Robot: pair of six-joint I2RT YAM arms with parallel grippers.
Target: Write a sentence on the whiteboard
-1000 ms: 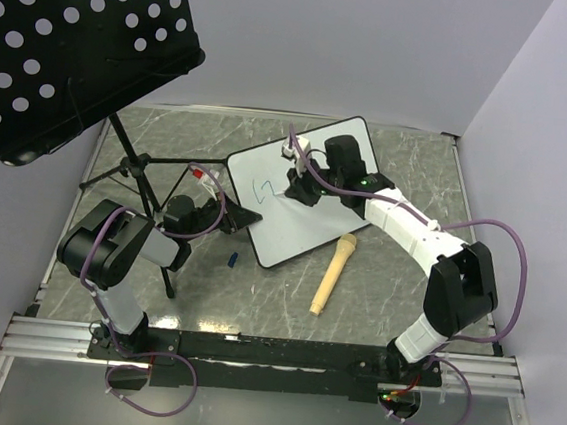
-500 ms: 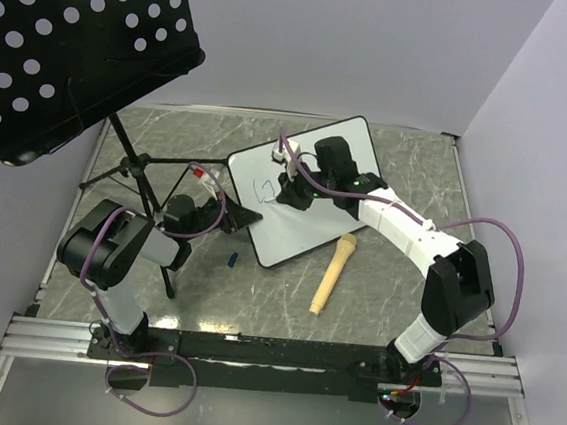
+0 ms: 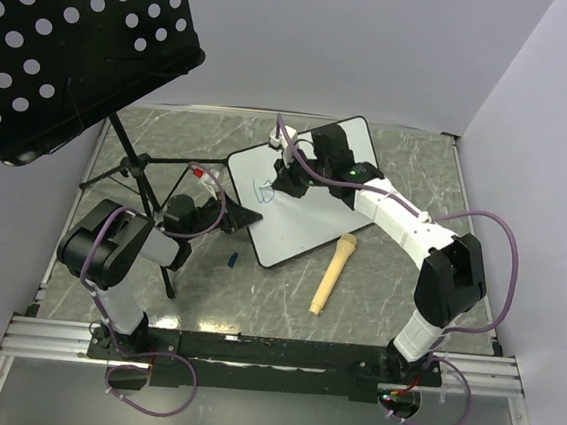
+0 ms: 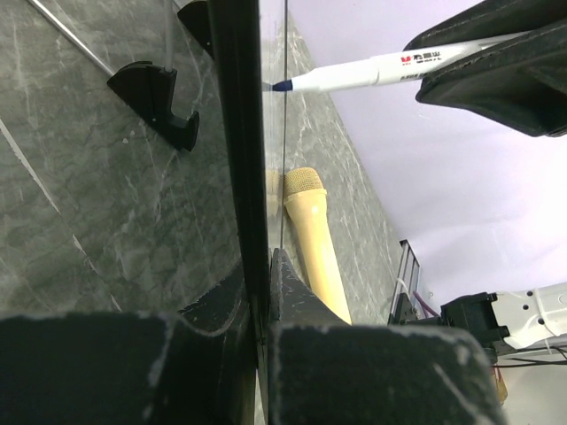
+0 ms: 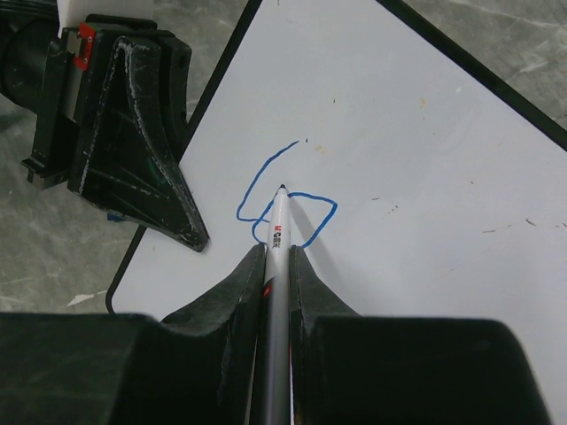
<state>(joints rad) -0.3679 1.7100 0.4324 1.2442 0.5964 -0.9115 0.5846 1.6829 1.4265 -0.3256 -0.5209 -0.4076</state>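
The whiteboard (image 3: 297,229) lies tilted at the table's middle. My left gripper (image 3: 229,217) is shut on its left rim; in the left wrist view the rim (image 4: 237,133) runs edge-on between my left gripper's (image 4: 261,292) jaws. My right gripper (image 3: 285,178) is shut on a white marker (image 5: 276,257), tip touching the board (image 5: 425,159). Of the sentence, only a first blue loop and a second curved stroke (image 5: 288,199) show, also in the top view (image 3: 262,188). The marker's blue tip (image 4: 282,86) meets the board in the left wrist view.
A black perforated panel (image 3: 69,41) on a tripod stand (image 3: 137,168) rises at the back left. A beige microphone-shaped object (image 3: 333,273) lies just right of the board's near corner. A small blue cap (image 3: 232,259) lies near the left gripper. Walls close the back and right.
My right gripper has moved left and toward the back across the board with the marker. The blue strokes have grown. The left arm and board have not moved.
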